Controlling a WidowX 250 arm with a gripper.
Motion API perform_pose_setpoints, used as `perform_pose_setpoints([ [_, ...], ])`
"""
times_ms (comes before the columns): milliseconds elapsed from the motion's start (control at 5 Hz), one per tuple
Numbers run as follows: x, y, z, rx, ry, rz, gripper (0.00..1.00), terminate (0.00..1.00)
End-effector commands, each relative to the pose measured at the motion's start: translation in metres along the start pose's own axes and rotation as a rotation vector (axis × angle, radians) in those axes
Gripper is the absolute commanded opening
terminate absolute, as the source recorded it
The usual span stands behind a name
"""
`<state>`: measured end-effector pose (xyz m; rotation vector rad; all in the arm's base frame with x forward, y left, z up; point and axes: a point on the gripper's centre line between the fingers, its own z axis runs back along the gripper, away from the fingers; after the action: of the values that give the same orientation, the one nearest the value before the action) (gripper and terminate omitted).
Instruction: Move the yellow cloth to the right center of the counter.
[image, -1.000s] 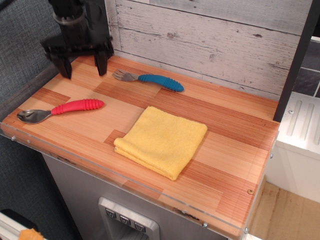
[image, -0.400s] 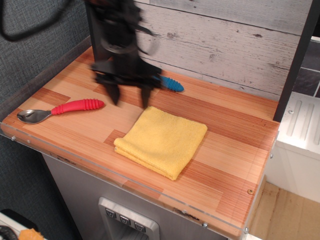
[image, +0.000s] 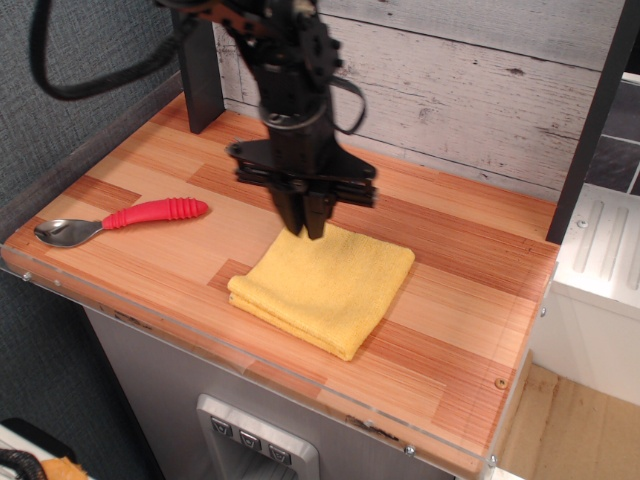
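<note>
The yellow cloth (image: 325, 285) lies folded and flat on the wooden counter (image: 470, 300), a little right of its middle and near the front. My gripper (image: 308, 228) hangs straight down over the cloth's far corner. Its two black fingers (image: 296, 212) are drawn together and their tips hover just above that corner. The rest of the cloth is flat and in full view.
A red-handled spoon (image: 150, 213) lies at the front left. A white plank wall (image: 480, 90) stands behind the counter and a dark post (image: 590, 130) at its right end. A clear edge strip (image: 300, 385) runs along the front. The arm's black cable (image: 60, 85) loops at the upper left.
The gripper moved from the back left corner to the right and forward, came down a little to just above the cloth's far corner, and its fingers went from wide open to closed. It now hides the blue fork.
</note>
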<state>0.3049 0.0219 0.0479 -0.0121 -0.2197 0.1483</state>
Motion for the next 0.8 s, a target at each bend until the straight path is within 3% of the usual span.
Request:
perform_pose_setpoints([
  [0, -0.006, -0.008, -0.012, -0.029, 0.018, -0.109, 0.0, 0.0],
  [200, -0.014, -0.012, -0.026, -0.062, 0.024, -0.152, 0.0, 0.0],
  [600, -0.03, -0.022, -0.036, 0.001, 0.009, 0.032, 0.0, 0.0],
])
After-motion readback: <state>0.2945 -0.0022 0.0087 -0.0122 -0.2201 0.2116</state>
